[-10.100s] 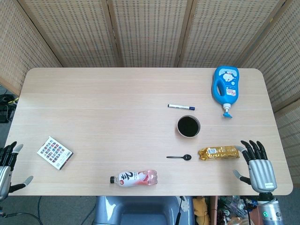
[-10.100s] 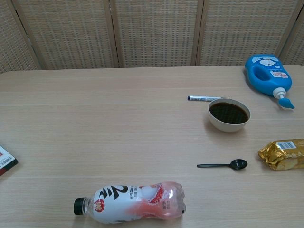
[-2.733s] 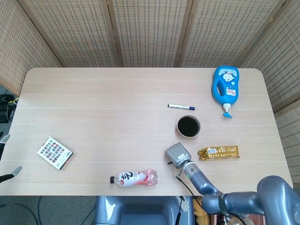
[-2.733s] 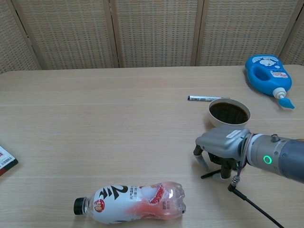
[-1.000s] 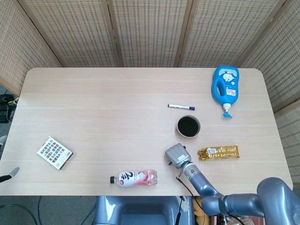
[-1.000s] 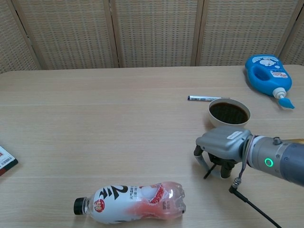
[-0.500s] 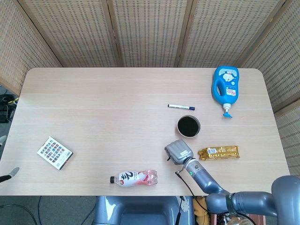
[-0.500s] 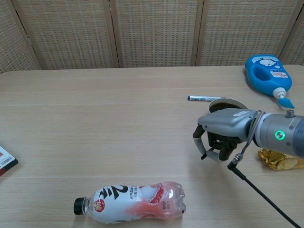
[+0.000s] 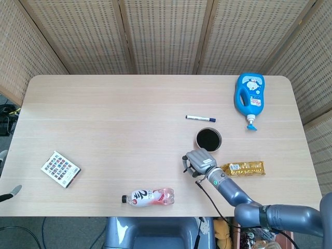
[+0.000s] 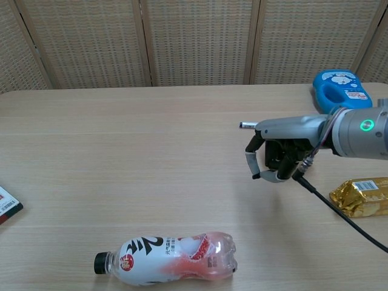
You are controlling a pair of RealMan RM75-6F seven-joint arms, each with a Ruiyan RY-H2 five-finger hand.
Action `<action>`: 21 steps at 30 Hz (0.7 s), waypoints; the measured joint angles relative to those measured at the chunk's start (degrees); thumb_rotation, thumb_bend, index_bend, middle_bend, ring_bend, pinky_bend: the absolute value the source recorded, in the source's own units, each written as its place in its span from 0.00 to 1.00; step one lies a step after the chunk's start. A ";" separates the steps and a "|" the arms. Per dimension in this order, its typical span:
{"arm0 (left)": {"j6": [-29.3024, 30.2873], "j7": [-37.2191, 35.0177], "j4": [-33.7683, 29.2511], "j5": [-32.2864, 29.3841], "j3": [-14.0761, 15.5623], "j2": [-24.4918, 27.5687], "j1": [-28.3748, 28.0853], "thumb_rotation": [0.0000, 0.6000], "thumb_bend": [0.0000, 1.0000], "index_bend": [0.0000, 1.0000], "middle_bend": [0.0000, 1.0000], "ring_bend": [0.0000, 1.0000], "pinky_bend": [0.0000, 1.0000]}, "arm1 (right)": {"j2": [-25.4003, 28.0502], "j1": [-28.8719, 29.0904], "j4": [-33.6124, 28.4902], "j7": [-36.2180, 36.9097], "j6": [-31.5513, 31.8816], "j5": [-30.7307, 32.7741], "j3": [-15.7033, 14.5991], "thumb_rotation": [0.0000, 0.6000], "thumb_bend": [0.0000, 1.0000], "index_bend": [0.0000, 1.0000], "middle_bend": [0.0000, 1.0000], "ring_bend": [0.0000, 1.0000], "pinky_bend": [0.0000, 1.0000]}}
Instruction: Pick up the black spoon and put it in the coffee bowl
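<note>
My right hand hangs above the table, just in front of the coffee bowl. Its fingers are curled around the black spoon. Only a thin dark end of the spoon pokes out under the thumb, and the head view hides the spoon under the hand. The white bowl holds dark coffee; in the chest view my hand covers it. My left hand shows only as spread fingertips at the table's left front edge, holding nothing.
A marker lies behind the bowl. A gold snack packet sits right of my hand, and a blue bottle lies at the back right. A drink bottle lies at the front; a patterned box at the left.
My right hand has lifted off the table with the spoon and moved back toward the bowl. The spot where the spoon lay is bare. The left hand has moved a little left.
</note>
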 measured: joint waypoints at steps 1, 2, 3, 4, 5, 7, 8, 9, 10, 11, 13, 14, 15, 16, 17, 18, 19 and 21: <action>-0.01 0.02 -0.03 -0.03 0.01 0.03 0.02 1.00 0.18 0.00 0.00 0.00 0.00 | 0.69 0.23 -0.12 1.15 -0.74 0.32 0.47 1.00 0.69 0.65 0.99 1.00 1.00; -0.01 0.04 -0.06 -0.05 0.01 0.05 0.04 1.00 0.18 0.00 0.00 0.00 0.00 | 1.22 0.41 -0.19 2.03 -1.30 0.54 0.82 1.00 0.69 0.65 0.99 1.00 1.00; -0.01 0.06 -0.09 -0.07 0.03 0.08 0.06 1.00 0.18 0.00 0.00 0.00 0.00 | 1.73 0.59 -0.25 2.88 -1.81 0.73 1.17 1.00 0.69 0.65 0.99 1.00 1.00; -0.01 0.11 -0.12 -0.07 0.05 0.10 0.09 1.00 0.18 0.00 0.00 0.00 0.00 | 2.39 0.82 -0.28 3.98 -2.41 0.91 1.60 1.00 0.69 0.65 0.99 1.00 1.00; 0.02 0.14 -0.17 -0.05 0.04 0.12 0.09 1.00 0.18 0.00 0.00 0.00 0.00 | 2.82 0.99 -0.26 4.81 -2.81 1.02 1.92 1.00 0.69 0.65 0.99 1.00 1.00; 0.10 0.23 -0.29 0.02 0.04 0.15 0.10 1.00 0.18 0.00 0.00 0.00 0.00 | 3.65 1.35 -0.02 6.75 -3.65 1.35 2.74 1.00 0.69 0.65 0.99 1.00 1.00; 0.15 0.29 -0.37 0.05 0.04 0.17 0.11 1.00 0.18 0.00 0.00 0.00 0.00 | 3.96 1.52 0.25 7.62 -4.03 1.53 3.08 1.00 0.69 0.65 0.99 1.00 1.00; 0.16 0.35 -0.43 0.07 0.05 0.20 0.12 1.00 0.18 0.00 0.00 0.00 0.00 | 4.24 1.72 0.63 8.48 -4.51 1.71 3.39 1.00 0.69 0.65 0.99 1.00 1.00; 0.16 0.44 -0.51 0.09 0.06 0.25 0.12 1.00 0.18 0.00 0.00 0.00 0.00 | 4.58 2.04 1.29 9.56 -5.20 1.94 3.72 1.00 0.69 0.65 1.00 1.00 1.00; 0.18 0.50 -0.57 0.10 0.07 0.27 0.13 1.00 0.18 0.00 0.00 0.00 0.00 | 4.77 2.30 1.87 10.22 -5.63 2.13 3.89 1.00 0.69 0.66 1.00 1.00 1.00; 0.23 0.57 -0.71 0.13 0.07 0.32 0.14 1.00 0.18 0.00 0.00 0.00 0.00 | 5.01 3.00 3.36 11.02 -6.36 2.61 4.00 1.00 0.69 0.66 1.00 1.00 1.00; 0.25 0.62 -0.74 0.14 0.06 0.32 0.15 1.00 0.18 0.00 0.00 0.00 0.00 | 5.05 3.37 4.03 11.23 -6.64 2.91 3.95 1.00 0.69 0.66 1.00 1.00 1.00; 0.26 0.67 -0.77 0.14 0.07 0.33 0.16 1.00 0.18 0.00 0.00 0.00 0.00 | 5.07 3.77 4.69 11.43 -6.96 3.28 3.85 1.00 0.69 0.66 1.00 1.00 1.00; 0.27 0.71 -0.82 0.14 0.09 0.35 0.19 1.00 0.18 0.00 0.00 0.00 0.00 | 5.08 4.37 5.53 11.61 -7.42 3.83 3.64 1.00 0.69 0.66 1.00 1.00 1.00; 0.30 0.74 -0.85 0.15 0.11 0.35 0.22 1.00 0.18 0.00 0.00 0.00 0.00 | 5.08 4.81 6.11 11.67 -7.74 4.25 3.39 1.00 0.69 0.66 1.00 1.00 1.00; 0.31 0.75 -0.86 0.13 0.12 0.36 0.24 1.00 0.18 0.00 0.00 0.00 0.00 | 5.07 5.26 6.65 11.69 -8.01 4.66 3.11 1.00 0.69 0.66 1.00 1.00 1.00; 0.31 0.76 -0.87 0.11 0.12 0.38 0.26 1.00 0.18 0.00 0.00 0.00 0.00 | 5.04 5.85 7.35 11.65 -8.31 5.20 2.69 1.00 0.69 0.66 1.00 1.00 1.00; 0.32 0.76 -0.88 0.05 0.11 0.41 0.29 1.00 0.18 0.00 0.00 0.00 0.00 | 4.96 6.65 8.31 11.42 -8.64 6.01 2.00 1.00 0.69 0.66 1.00 1.00 1.00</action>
